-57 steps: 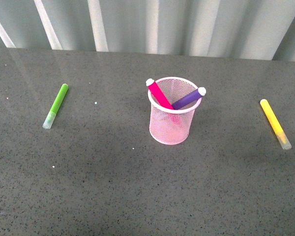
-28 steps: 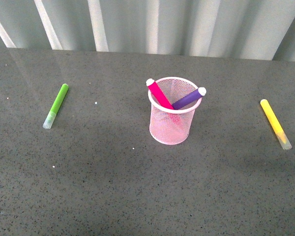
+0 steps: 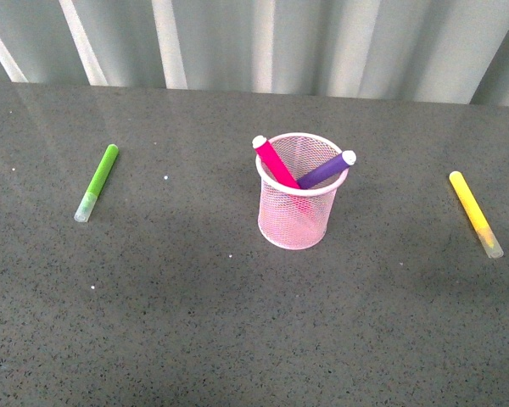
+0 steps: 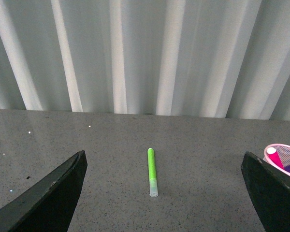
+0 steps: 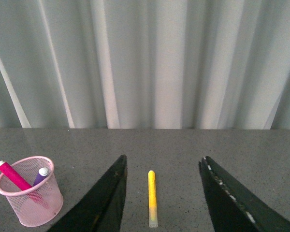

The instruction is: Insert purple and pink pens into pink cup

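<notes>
Pens both sit in the pink cup (image 3: 296,203) w/ nothing moved since a sec ago, pink pen (image 3: 274,162) & purple pen (image 3: 326,170) leaning on its rim, so job looks done; my left gripper (image 4: 164,193) & right gripper (image 5: 162,193) are open, holding nothing.

green marker (image 3: 97,181) lying left, yellow marker (image 3: 475,214) lying right

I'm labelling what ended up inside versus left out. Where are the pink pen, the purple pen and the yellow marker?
pink pen (image 3: 275,163), front view, on the magenta barrel above the rim.
purple pen (image 3: 322,171), front view, on the purple barrel by the rim.
yellow marker (image 3: 469,203), front view, mid-barrel, lying on the table.
</notes>
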`<move>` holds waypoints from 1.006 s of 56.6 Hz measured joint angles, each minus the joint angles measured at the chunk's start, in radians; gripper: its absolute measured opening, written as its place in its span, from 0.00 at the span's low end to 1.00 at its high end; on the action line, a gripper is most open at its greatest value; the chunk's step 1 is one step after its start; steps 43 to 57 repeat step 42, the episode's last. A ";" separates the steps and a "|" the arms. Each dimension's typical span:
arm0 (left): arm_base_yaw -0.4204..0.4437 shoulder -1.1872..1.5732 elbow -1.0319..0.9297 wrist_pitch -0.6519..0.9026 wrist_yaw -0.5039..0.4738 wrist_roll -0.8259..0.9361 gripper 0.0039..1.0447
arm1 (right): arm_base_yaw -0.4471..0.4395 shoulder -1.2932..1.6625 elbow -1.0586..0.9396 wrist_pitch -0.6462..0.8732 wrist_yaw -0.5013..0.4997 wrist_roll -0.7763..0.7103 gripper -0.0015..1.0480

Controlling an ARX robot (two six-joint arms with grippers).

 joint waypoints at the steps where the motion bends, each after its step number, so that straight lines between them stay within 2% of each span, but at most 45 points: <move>1: 0.000 0.000 0.000 0.000 0.000 0.000 0.94 | 0.000 0.000 0.000 0.000 0.000 0.000 0.56; 14: 0.000 0.000 0.000 0.000 0.000 0.000 0.94 | 0.000 0.000 0.000 0.000 0.000 0.000 0.95; 17: 0.000 0.000 0.000 0.000 0.000 0.000 0.94 | 0.000 0.000 0.000 0.000 0.000 0.000 0.93; 57: 0.000 0.000 0.000 0.000 0.000 0.000 0.94 | 0.000 0.000 0.000 0.000 0.000 0.000 0.93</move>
